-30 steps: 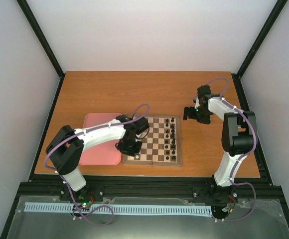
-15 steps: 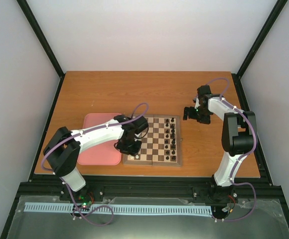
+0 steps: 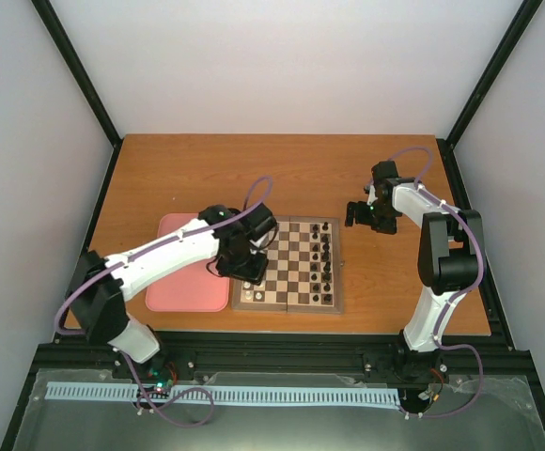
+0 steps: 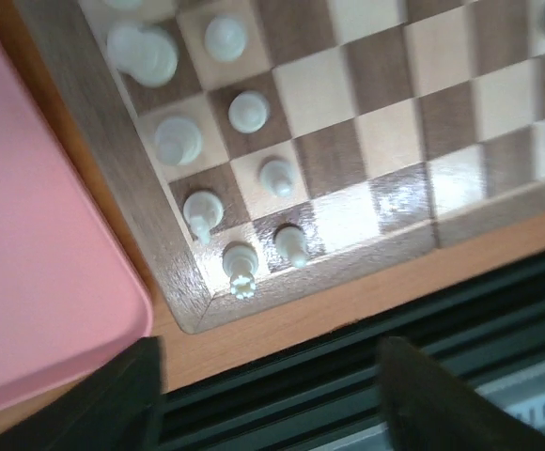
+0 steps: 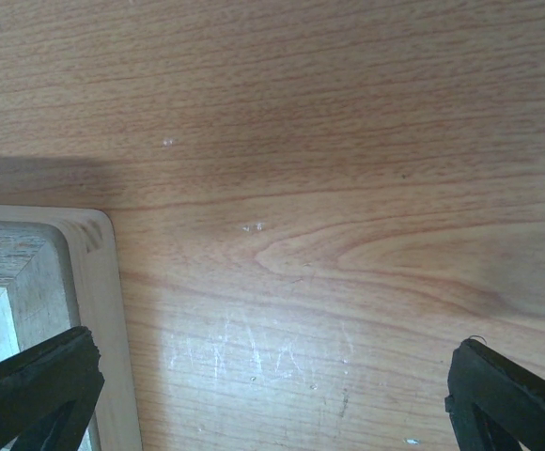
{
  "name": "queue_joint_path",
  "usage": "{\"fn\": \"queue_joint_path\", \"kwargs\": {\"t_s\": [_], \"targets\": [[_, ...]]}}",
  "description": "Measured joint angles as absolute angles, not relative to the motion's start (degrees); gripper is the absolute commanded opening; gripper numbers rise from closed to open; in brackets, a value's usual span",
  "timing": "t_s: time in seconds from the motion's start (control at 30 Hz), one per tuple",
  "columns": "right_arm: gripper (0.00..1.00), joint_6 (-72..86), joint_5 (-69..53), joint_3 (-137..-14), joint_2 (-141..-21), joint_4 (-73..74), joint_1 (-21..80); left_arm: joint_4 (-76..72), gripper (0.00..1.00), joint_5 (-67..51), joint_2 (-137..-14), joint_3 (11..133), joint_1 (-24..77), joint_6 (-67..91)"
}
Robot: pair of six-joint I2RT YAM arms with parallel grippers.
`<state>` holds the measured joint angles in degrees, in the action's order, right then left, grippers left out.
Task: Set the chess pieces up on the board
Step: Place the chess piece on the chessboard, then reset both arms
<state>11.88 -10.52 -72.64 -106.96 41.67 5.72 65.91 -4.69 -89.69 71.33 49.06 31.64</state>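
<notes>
The board (image 3: 296,304) lies mid-table, with several black pieces (image 3: 327,256) along its right side. In the left wrist view several white chess pieces (image 4: 249,111) stand in two rows at the board's (image 4: 141,188) near-left corner, the corner one a rook (image 4: 241,268). My left gripper (image 3: 251,273) hovers above that corner, open, with nothing between its dark fingers (image 4: 132,395). The right gripper (image 3: 361,214) is open over bare table just past the board's far right corner (image 5: 85,282), its fingers (image 5: 33,385) wide apart.
A pink tray (image 3: 186,282) lies directly left of the board, its rounded corner (image 4: 56,310) close to the left gripper. The table's front edge and a black rail (image 4: 329,366) run just beyond the board's near side. Black frame posts flank the table.
The left gripper has opened and lifted away from the board's near-left corner, its arm drawing back and elbow swinging left. The right arm has not moved.
</notes>
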Motion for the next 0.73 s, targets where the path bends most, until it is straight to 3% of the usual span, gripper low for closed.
{"fn": "queue_joint_path", "kwargs": {"t_s": [0.07,0.1,0.33,0.73], "targets": [[1.00,11.94,-10.48,-72.64,-106.96,41.67,5.72,67.31,0.98,-4.45,-87.96,74.06,49.12,30.96],[1.00,12.03,-10.46,-72.64,-106.96,41.67,5.72,68.14,0.99,-4.19,-87.11,75.85,49.17,30.57],[1.00,13.15,-9.65,-72.66,-106.65,41.80,5.72,72.42,1.00,-1.72,-85.89,89.56,44.40,27.88],[1.00,14.92,-6.79,-76.23,-104.57,44.07,5.72,70.74,1.00,-3.62,-90.32,105.21,10.52,25.21]]}}
